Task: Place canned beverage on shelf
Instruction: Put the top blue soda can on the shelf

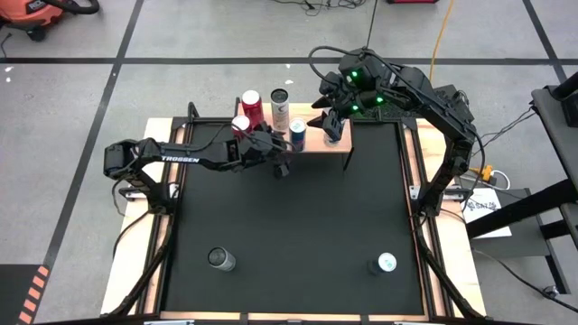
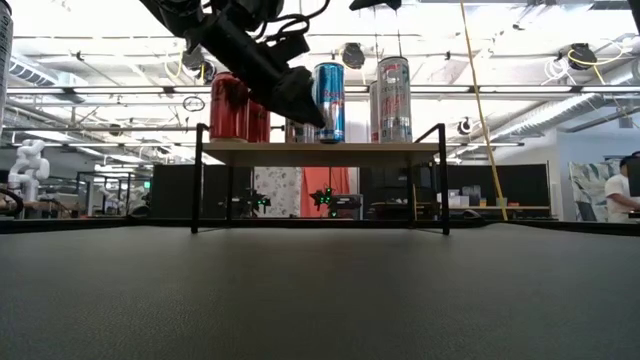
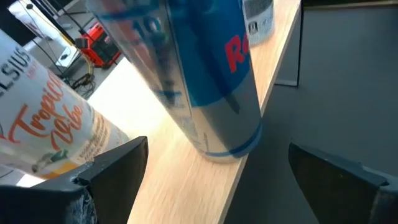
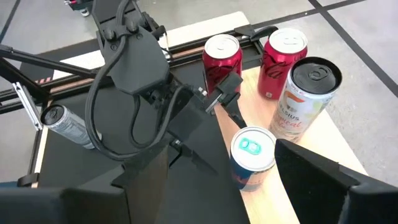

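Observation:
The wood-topped shelf (image 1: pixel 314 145) stands on black legs at the mat's far edge. On it stand two red cans (image 1: pixel 247 115), a white Celsius can (image 1: pixel 280 105), a blue can (image 1: pixel 297 134) and a silver can (image 2: pixel 393 98). My left gripper (image 1: pixel 278 162) is open just on the near side of the blue can (image 3: pixel 211 81). Its fingers stand wide on either side of the can, apart from it. My right gripper (image 1: pixel 331 117) is open above the shelf's right part, over the silver can. It holds nothing in the right wrist view (image 4: pixel 221 165).
Two more cans are on the black mat near its front edge, one at the left (image 1: pixel 221 259) and one at the right (image 1: pixel 386 264). The mat (image 1: pixel 289 226) between them and the shelf is bare. The left arm crowds the shelf's near side, and the right arm reaches in over its right end.

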{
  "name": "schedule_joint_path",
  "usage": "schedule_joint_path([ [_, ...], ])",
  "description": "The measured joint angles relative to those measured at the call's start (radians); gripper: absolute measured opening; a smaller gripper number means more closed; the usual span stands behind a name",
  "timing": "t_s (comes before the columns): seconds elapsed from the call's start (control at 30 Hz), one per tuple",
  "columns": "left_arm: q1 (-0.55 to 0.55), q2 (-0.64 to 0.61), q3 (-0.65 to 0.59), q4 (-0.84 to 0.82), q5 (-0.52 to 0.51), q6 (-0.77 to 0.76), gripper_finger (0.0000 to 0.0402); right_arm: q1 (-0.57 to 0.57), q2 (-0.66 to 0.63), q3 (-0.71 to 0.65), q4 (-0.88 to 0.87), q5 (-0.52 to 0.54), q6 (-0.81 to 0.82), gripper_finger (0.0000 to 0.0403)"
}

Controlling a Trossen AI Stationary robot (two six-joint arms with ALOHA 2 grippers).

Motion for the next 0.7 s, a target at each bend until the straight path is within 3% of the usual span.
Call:
schedule_joint_path([
  [0.7,-0.084,0.0,0.0,-0.036,-0.009,0.0,0.0391,0.0,0.0,0.0,-0.057,0.0,0.0,0.0274],
])
